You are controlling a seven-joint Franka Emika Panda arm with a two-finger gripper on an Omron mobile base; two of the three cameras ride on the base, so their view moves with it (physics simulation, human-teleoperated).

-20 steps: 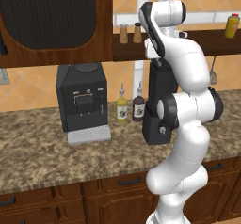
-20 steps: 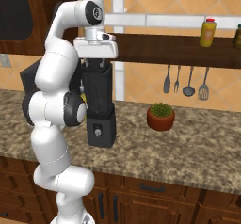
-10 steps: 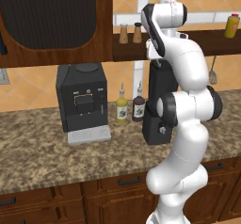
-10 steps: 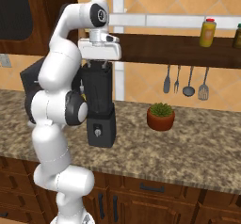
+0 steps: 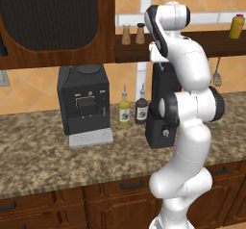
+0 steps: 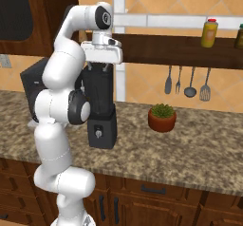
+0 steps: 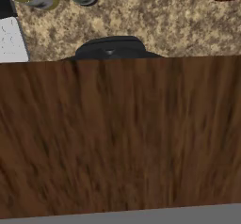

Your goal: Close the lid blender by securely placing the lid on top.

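Small flat black lid (image 7: 111, 47) seated on tall black blender (image 6: 101, 111), directly beneath white two-finger gripper (image 6: 100, 68); jaw gap not discernible

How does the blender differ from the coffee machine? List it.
The blender is tall and narrow; the coffee machine is wider and boxier. The blender has a round silver front knob; the coffee machine has a grey tray at its foot. Both are black and stand on the counter.

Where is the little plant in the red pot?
In the right base view the potted plant sits on the counter to the right of the blender, under the hanging utensils.
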